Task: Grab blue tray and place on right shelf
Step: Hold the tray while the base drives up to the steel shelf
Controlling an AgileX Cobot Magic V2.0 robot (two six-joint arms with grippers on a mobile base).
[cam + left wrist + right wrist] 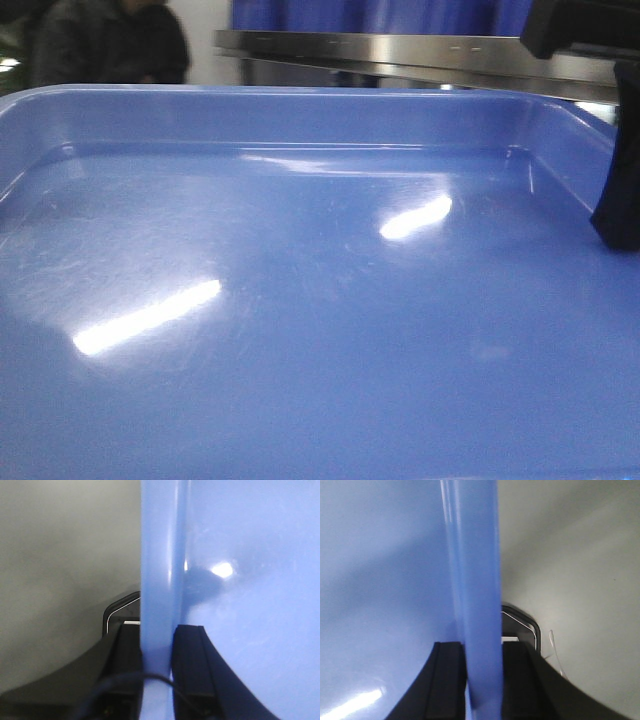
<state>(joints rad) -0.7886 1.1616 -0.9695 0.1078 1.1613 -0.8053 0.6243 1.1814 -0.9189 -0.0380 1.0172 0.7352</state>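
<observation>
- Your blue tray (320, 300) fills the front view, its far rim just under the right shelf (400, 50) beam; you can't tell if they touch.
- Left gripper (159, 630) is clamped on one side rim, one finger inside the tray and one outside.
- Right gripper (482, 647) pinches the opposite rim the same way.

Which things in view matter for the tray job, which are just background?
Job: glossy light-blue plastic tray; brushed stainless-steel shelf beam; left gripper and right gripper, both clamped on its rim.
Background: person in dark clothing; blue backdrop behind the shelf.
</observation>
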